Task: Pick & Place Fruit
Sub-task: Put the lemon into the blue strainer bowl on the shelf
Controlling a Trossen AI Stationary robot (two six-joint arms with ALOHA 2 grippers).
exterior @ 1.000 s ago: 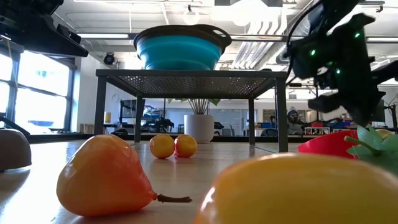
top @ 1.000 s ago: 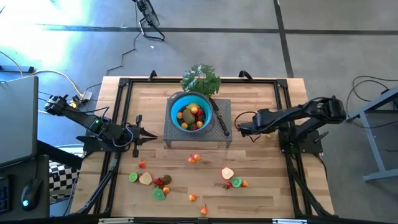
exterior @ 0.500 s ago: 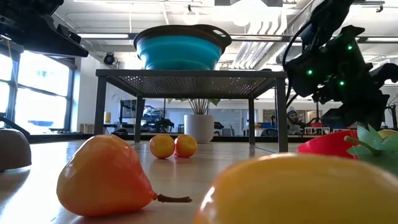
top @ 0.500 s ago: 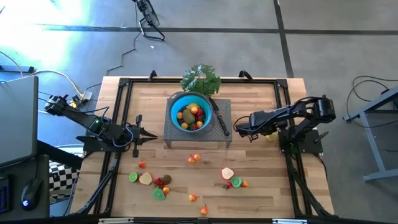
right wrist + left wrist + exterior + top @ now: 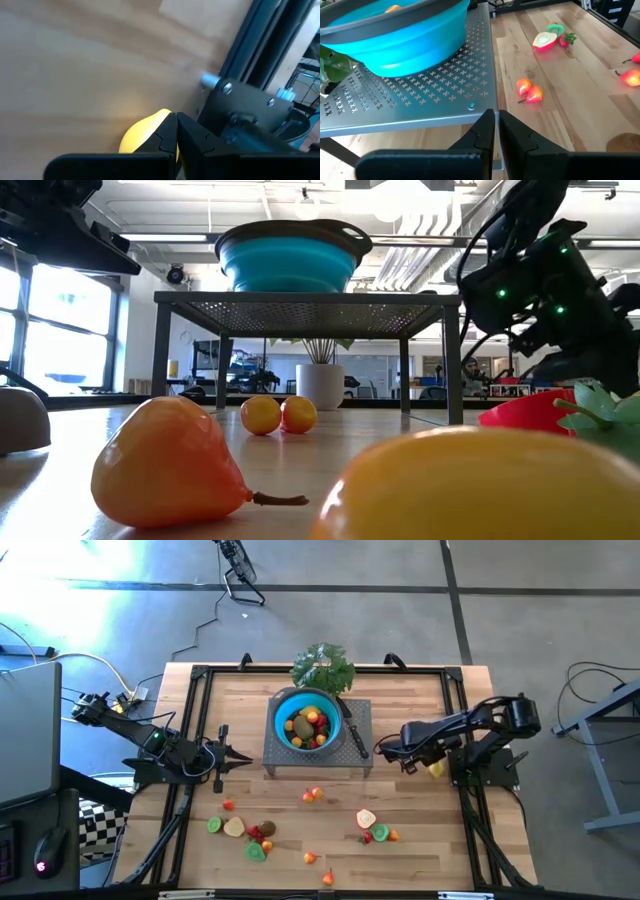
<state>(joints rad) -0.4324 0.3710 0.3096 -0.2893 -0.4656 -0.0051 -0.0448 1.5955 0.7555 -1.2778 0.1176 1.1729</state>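
Several small toy fruits lie in the blue bowl [image 5: 307, 725] on the grey perforated rack [image 5: 318, 768]. More fruit lies loose on the near half of the table: an orange-red pair [image 5: 313, 795], a cluster [image 5: 372, 828] and another cluster [image 5: 247, 832]. A yellow fruit [image 5: 436, 769] rests on the wood near the right arm's base. My right gripper [image 5: 402, 760] is shut and slants down just left of it. In the right wrist view the yellow fruit [image 5: 145, 131] shows behind the shut fingertips [image 5: 170, 125]. My left gripper [image 5: 496, 120] waits shut, left of the rack. My right gripper's shut fingers stand in front of the yellow fruit's side [image 5: 159, 119] in the wrist view and cover part of it. Whether they touch it I cannot tell. The fruit lies on the table.
A black-handled knife [image 5: 355, 737] lies on the rack beside the bowl, and a leafy green bunch [image 5: 323, 667] sits behind it. Black frame rails [image 5: 462, 740] run along the table's sides. In the low view an orange fruit [image 5: 165, 465] and a large yellow one [image 5: 480, 485] lie close to the camera.
My right gripper has rolled about its own line, tipped further down and sunk a little. The yellow fruit, covered by the arm in the high view a second ago, now shows beside it.
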